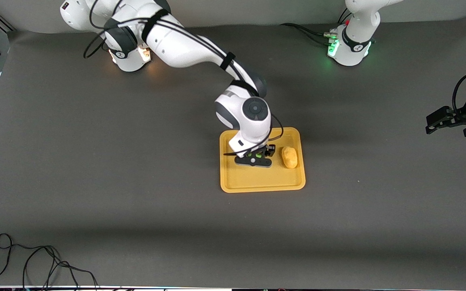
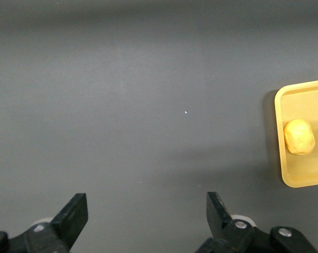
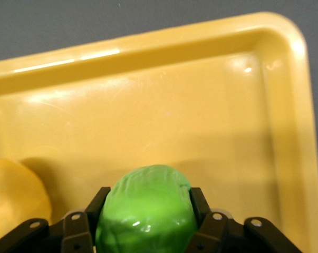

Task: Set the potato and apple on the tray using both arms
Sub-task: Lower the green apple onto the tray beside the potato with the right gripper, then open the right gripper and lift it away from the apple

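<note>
Flat rectangular yellow-orange plastic tray (image 1: 257, 184) with low raised rim sits mid-desk on the dark grey desk (image 1: 95, 182); the tray strip nearest the front camera is bare.

Just past that strip, the right claw (image 1: 254, 158) hangs low over the tray floor, fingers pinching the small bright green bumpy apple (image 3: 146, 210) on both flanks. Right wrist view shows bare tray floor (image 3: 201, 121) ahead of the apple. Whether the apple touches the floor: cannot tell.

Beside it, toward the left arm's end of the tray, lies the small smooth yellow-orange oval potato (image 1: 289, 157), already on the tray, near the claw but apart from it.

Judgement: step in hand is the apple release. Do it well by lowering until the apple is seated, then parting the fingers slowly and lifting straight up. A round fruit may roll; keep it off the rim and clear of the potato.

Left claw (image 1: 439, 121) waits over bare desk at the left arm's end, fingers spread, holding nothing.
</note>
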Tool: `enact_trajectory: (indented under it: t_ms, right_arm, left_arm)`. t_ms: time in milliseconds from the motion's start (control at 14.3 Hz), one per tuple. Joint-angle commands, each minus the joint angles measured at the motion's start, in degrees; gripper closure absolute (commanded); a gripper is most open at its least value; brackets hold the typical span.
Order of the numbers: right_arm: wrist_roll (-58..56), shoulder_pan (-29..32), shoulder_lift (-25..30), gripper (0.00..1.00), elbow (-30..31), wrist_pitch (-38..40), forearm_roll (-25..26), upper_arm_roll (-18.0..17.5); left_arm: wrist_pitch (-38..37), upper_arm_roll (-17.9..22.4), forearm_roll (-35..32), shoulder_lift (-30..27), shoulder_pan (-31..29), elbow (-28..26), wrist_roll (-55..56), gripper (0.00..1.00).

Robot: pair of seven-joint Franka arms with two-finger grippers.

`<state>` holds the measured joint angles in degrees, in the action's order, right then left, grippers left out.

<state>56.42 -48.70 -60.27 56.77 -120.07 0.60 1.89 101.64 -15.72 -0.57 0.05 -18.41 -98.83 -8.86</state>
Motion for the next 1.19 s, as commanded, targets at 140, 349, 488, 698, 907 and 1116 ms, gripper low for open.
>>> enact_trajectory:
  t_ms: [140,349,488,698,907,1116]
  right_arm:
    - [1.33,-0.96,-2.92,0.49,-2.89,-1.31,1.33,0.48]
    - [1.33,-0.87,-4.23,0.41,-2.80,-3.94,1.86,0.57]
    - [1.24,-0.26,-3.98,0.00,-2.89,-3.95,1.94,0.74]
    - [1.06,-0.17,0.66,0.00,-3.15,1.12,1.86,1.53]
    - [0.36,0.01,9.52,0.00,-3.16,10.44,1.86,1.89]
    - [0.01,1.93,17.97,0.00,-3.07,21.07,1.86,2.06]
  left_arm:
    - [-3.73,-0.63,0.92,-0.05,0.13,1.89,-0.37,0.00]
    - [-3.64,-0.63,0.92,0.12,0.04,2.59,-0.55,0.00]
    - [-3.64,-0.63,0.83,0.12,0.04,2.77,-0.55,0.00]
    - [-3.38,-0.54,0.83,0.12,0.04,3.12,-0.72,0.00]
    - [-3.55,-0.54,0.83,0.12,0.13,3.12,-0.99,0.00]
    - [-3.38,-0.63,0.92,0.12,0.04,3.12,-1.07,0.00]
